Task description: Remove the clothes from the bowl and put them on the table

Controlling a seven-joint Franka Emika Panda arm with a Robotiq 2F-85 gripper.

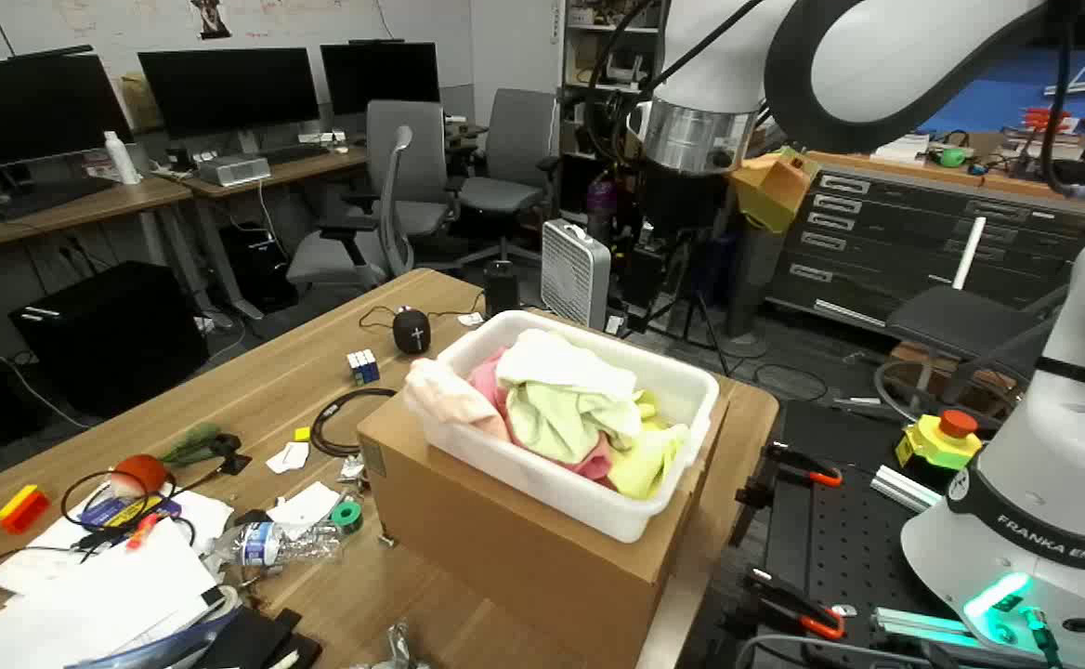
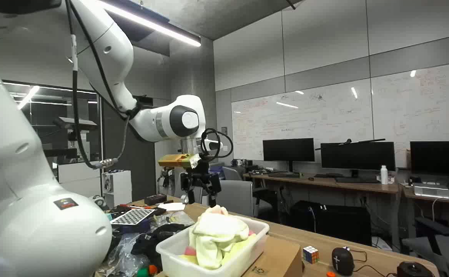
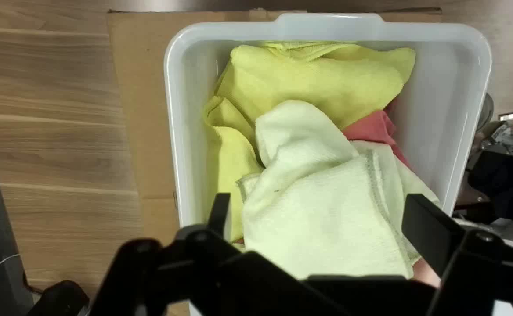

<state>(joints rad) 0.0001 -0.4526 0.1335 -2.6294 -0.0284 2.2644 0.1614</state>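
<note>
Gripper (image 3: 320, 219) spread wide, nothing held, above bin (image 3: 329, 28). White cloth (image 3: 322, 197), yellow cloth (image 3: 318, 83), pink cloth (image 3: 373, 127) inside; peach cloth (image 1: 454, 395) partly overhanging. Removal apparently not yet begun; all these left for table (image 1: 450, 585).

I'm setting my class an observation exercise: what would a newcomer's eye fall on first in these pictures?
Probably the bright cloths, pale green over yellow and pink, heaped in a white tub on a cardboard box on the table. Next, the big white robot arm, its open tool above the cloths. In an exterior view, a green light glows on the robot's base.
</note>
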